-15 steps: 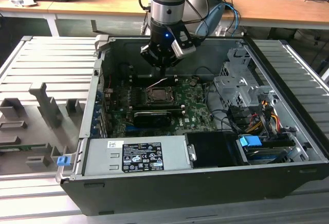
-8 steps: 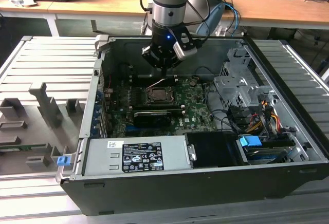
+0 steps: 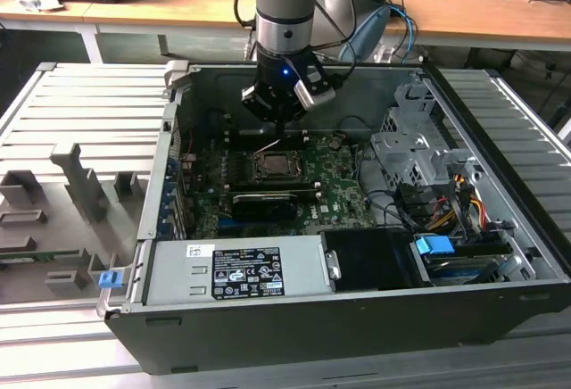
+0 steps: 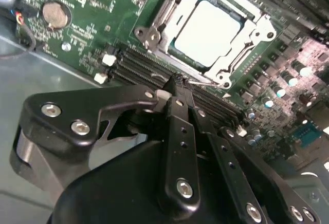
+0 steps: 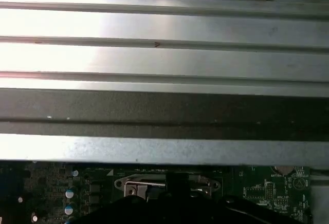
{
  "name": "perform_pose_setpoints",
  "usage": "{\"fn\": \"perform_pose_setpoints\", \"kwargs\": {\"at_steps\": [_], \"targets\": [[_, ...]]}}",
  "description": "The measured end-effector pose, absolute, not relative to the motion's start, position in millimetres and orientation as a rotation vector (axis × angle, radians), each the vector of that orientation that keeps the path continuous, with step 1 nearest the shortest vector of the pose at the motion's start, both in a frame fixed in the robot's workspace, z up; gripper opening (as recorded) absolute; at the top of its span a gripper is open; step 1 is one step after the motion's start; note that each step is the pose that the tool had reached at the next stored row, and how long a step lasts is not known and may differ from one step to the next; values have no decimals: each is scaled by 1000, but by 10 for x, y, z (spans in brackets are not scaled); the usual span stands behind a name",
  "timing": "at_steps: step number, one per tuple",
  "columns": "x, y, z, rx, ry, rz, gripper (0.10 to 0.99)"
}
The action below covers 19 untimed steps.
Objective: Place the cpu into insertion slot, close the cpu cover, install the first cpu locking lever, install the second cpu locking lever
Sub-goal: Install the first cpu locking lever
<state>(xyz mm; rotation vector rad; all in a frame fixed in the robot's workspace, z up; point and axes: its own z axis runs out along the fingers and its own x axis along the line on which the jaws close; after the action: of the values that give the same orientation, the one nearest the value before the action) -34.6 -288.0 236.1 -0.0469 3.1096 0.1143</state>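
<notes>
The cpu (image 4: 205,29) lies flat in the insertion slot (image 3: 275,168) on the green motherboard. Its pale metal face shows through the window of the cpu cover (image 4: 259,29), which is down over it. My gripper (image 4: 173,84) hangs just behind the socket (image 5: 149,185) in the exterior view (image 3: 278,132), fingers shut together. A thin wire locking lever (image 4: 203,81) runs along the socket's edge up to the fingertips. The fingers don't pinch it; whether they touch it is hidden.
The open computer case has a grey power supply box (image 3: 236,268) at the front and a row of long black memory slots (image 3: 263,203) before the socket. Drive cages and cables (image 3: 419,170) crowd the exterior view's right. The smooth case wall (image 5: 164,54) rises close behind the gripper.
</notes>
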Motion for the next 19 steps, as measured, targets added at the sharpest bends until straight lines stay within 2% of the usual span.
{"fn": "perform_pose_setpoints", "kwargs": {"at_steps": [19], "targets": [[-256, -2824, 2062, -81, 3103, 86, 106]]}}
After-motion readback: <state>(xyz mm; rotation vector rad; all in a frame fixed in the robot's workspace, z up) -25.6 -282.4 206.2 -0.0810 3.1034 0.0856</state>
